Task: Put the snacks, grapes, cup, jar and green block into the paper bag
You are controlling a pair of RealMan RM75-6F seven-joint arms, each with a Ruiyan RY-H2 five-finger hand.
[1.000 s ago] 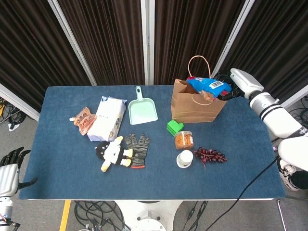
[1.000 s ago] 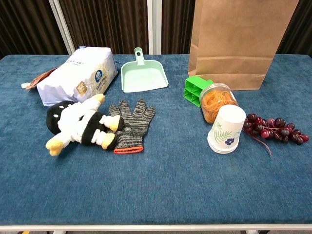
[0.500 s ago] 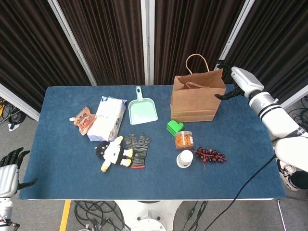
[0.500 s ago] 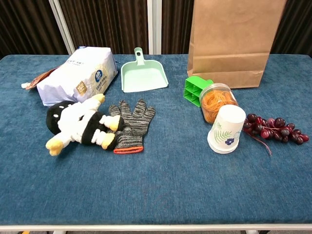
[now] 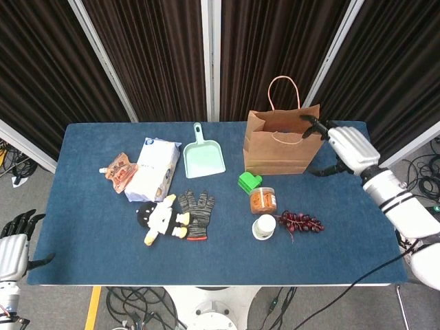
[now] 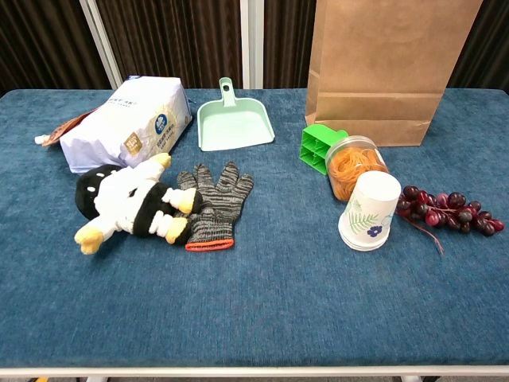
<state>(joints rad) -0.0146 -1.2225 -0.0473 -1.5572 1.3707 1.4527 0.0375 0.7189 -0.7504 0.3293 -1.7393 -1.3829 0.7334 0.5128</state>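
At the table's far right stands the bag [image 5: 280, 144], upright, with the right hand [image 5: 343, 146] just beside its right top corner, fingers spread and holding nothing, fingertips at the rim. In front of the bag lie the block [image 5: 249, 182], jar [image 5: 262, 200], cup [image 5: 263, 227] and grapes [image 5: 300, 221], well clear of that hand. The left hand [image 5: 12, 242] hangs off the table's near left corner, fingers loosely apart, empty.

The tall brown paper bag [image 6: 390, 72] is running off the top edge of the chest view, so its mouth and handles are not showing there. In the head view, the white left hand [image 5: 15, 237] is sitting half cut off at the left edge, beside the table. The orange snack pouch [image 6: 62, 130] is lying mostly hidden behind the white tissue pack [image 6: 127, 121].
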